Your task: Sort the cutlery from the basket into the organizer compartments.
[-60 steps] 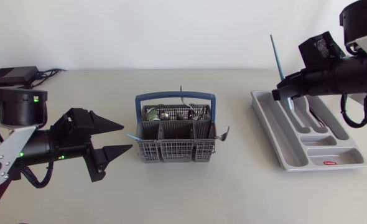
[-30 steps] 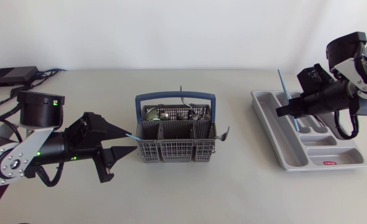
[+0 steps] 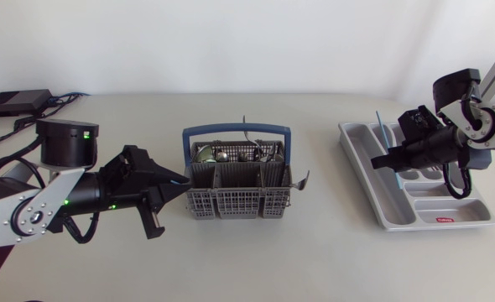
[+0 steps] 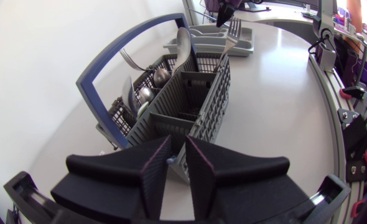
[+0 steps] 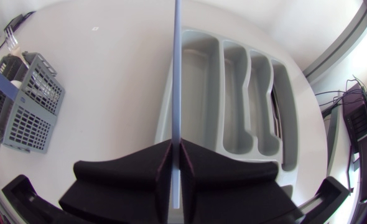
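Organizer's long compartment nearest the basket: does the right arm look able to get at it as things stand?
Probably yes. The right tool hangs over the organizer, shut on a blue utensil pointing along that compartment, which looks empty, with nothing in between.

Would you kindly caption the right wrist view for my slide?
Right gripper, shut on a blue utensil, above the grey organizer.

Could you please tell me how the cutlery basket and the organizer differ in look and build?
The basket is dark grey mesh with a blue handle; the organizer is smooth, light grey and handleless. The basket is deep, with cutlery standing upright in it; the organizer is a shallow tray. Both are divided into compartments.
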Robot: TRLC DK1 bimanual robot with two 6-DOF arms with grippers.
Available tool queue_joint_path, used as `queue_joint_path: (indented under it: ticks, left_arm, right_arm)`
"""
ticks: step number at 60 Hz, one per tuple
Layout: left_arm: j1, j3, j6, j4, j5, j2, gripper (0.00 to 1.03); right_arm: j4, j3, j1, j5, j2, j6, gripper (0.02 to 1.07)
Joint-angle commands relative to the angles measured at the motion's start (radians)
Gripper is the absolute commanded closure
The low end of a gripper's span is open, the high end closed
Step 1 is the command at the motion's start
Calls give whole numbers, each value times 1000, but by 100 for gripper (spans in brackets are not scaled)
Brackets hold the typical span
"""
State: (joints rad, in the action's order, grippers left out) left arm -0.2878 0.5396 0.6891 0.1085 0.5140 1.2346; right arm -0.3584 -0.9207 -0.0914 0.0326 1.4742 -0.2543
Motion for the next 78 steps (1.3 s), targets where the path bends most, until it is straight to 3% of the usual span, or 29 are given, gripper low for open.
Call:
queue_joint_path:
  ticks: [1, 32, 34, 39, 41, 49, 58, 70, 78]
  left_arm:
    - [-16, 34, -13, 11, -8, 28, 90]
    - [-14, 102, -23, -56, -28, 14, 93]
    - [-13, 95, -26, -61, -28, 2, 88]
    - [1, 60, -25, -64, -28, -43, 54]
    - [6, 48, -25, -66, -28, -58, 47]
    - [36, 14, -22, -69, -28, -81, 36]
    - [78, -7, -14, -76, -14, -90, 35]
    - [96, -46, -2, -69, 3, -87, 35]
    - [95, -67, -8, -33, 17, -67, 35]
  right_arm:
    - [16, 33, -19, -3, 35, 7, 101]
    - [105, 75, -48, -3, 129, -13, 101]
    - [108, 75, -48, -3, 135, -14, 101]
    - [122, 79, -53, -3, 156, -16, 100]
    - [125, 79, -57, -3, 169, -16, 100]
    - [156, 80, -65, -5, 213, -17, 100]
    - [174, 80, -65, -5, 241, -11, 99]
    - [188, 79, -62, -16, 273, -8, 78]
    - [190, 85, -61, -20, 275, -7, 54]
